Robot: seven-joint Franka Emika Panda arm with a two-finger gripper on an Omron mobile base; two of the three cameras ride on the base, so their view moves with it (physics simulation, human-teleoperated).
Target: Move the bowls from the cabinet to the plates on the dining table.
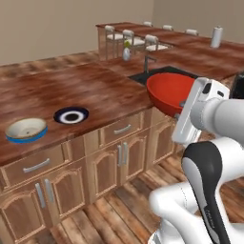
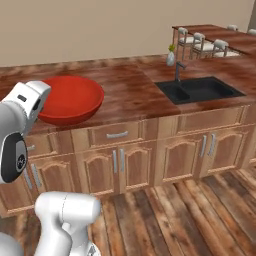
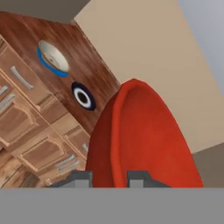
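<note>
Red bowl (image 1: 167, 93) rides clamped in your pincer (image 1: 183, 106), right of the ringed plate (image 1: 71, 115), above the counter (image 1: 95, 88). Cream bowl (image 1: 26, 129) already sits on the blue plate, far left. Right base view: forearm angled up, wrist cocked. Hand view: fingers (image 3: 78, 178) pinch the rim, bowl tilted.

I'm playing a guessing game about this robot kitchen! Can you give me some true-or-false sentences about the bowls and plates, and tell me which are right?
1. The gripper holds the red bowl. True.
2. The cream bowl sits on the blue plate. True.
3. A bowl covers the black-ringed plate. False: nothing sits on it yet.
4. The red bowl rests in the sink. False: it is held up by its rim, apart from the sink.
5. The two plates lie side by side on the dining table. True.
</note>
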